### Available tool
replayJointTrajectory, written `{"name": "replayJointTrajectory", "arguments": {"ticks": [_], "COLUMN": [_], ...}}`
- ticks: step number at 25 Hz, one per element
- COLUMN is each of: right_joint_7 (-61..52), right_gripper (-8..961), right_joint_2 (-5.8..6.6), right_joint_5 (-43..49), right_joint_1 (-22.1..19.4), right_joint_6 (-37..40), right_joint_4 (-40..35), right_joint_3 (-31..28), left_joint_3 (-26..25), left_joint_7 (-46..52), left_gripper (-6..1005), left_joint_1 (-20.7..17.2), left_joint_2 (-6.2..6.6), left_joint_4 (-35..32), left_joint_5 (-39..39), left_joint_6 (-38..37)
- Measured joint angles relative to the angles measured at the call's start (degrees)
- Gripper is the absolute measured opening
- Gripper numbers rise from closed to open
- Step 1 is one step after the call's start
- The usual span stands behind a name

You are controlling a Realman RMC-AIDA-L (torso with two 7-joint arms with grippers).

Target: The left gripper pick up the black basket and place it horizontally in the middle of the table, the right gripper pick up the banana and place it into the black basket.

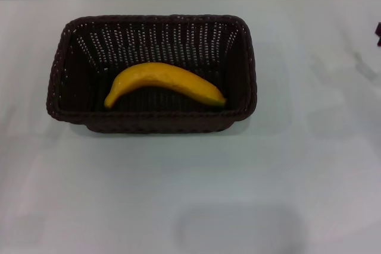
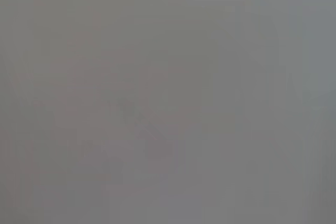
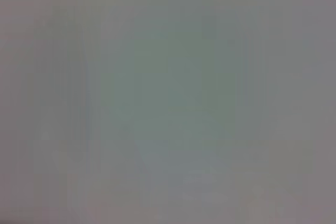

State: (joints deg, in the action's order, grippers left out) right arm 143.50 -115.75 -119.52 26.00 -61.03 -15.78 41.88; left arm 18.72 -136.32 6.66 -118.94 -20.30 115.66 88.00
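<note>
Lying banana [image 1: 164, 82] inside black basket [image 1: 152, 75]

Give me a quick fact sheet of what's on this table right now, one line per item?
basket: dark woven, long side across the head view, on the table
banana: yellow, lying inside the basket, touched by nothing
table: white, carries the basket
right gripper: only a dark tip at the right edge of the head view, away from the basket
left gripper: not visible
wrist views: plain grey only

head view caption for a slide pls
Banana lying inside the black basket on the white table.
</note>
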Motion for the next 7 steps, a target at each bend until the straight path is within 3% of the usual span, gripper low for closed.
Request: {"name": "replayJointTrajectory", "arguments": {"ticks": [7], "right_joint_7": [1.5], "right_gripper": [856], "right_joint_2": [-0.12], "right_joint_5": [-1.9], "right_joint_1": [0.4], "right_joint_6": [-2.9], "right_joint_4": [1.6], "right_joint_3": [-0.4], "left_joint_3": [0.0], "left_joint_7": [-5.8], "left_gripper": [894], "left_joint_1": [0.5], "left_joint_2": [0.02], "left_joint_4": [4.1], "left_joint_5": [1.1], "left_joint_6": [-0.5]}}
